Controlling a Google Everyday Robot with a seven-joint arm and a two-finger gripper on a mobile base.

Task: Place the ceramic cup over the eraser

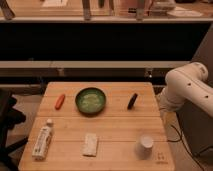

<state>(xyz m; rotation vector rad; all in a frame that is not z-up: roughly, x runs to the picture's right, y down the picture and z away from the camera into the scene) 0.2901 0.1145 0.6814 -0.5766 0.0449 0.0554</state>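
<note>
The ceramic cup point(145, 145) is seen as a small pale cylinder, stood on end near the front right corner of the wooden table point(115, 127). The eraser point(90, 144) is seen as a pale rectangular block, laid flat near the front edge, to the left of the cup and well apart from it. Nothing is held. The gripper is not shown; only the white arm point(187, 87) is seen by the table's right edge.

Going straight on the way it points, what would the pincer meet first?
The pincer is not discernible at the arm's end by the table's right edge; heading left, probably the dark oblong object, depth unclear.
</note>
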